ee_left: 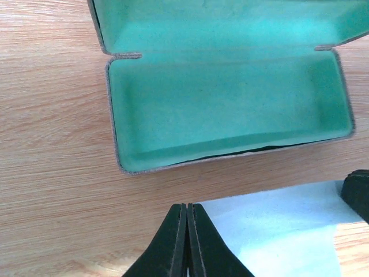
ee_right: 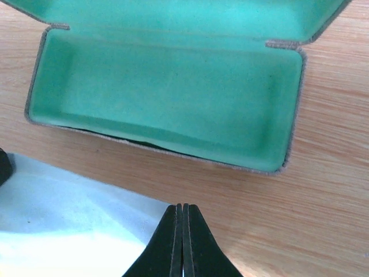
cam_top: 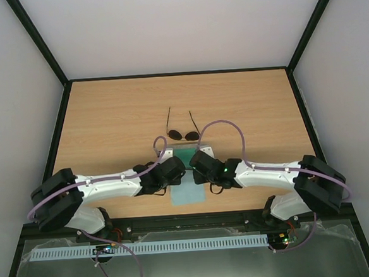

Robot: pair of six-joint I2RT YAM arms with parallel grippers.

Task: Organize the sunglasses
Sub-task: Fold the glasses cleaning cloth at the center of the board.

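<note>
Beyond the left pincer (ee_left: 187,208) and the right pincer (ee_right: 183,206), on the far side of the open case (cam_top: 187,155), the sunglasses (cam_top: 183,136) lie on the counter (cam_top: 107,118). The lenses are nearest the case and the temples, apparently unfolded, point away. A light item is to be expected: the wire frame is judged easily bent, the lenses slick and scratch-prone. Hold is best taken at the bridge or a frame corner, never across a lens. Both pincers are closed on the corners of the cloth (ee_right: 69,202) nearest the case. The sunglasses are absent from both wrist views. The case lid is cut off there, and the pincer tips are masked in the top view.
</note>
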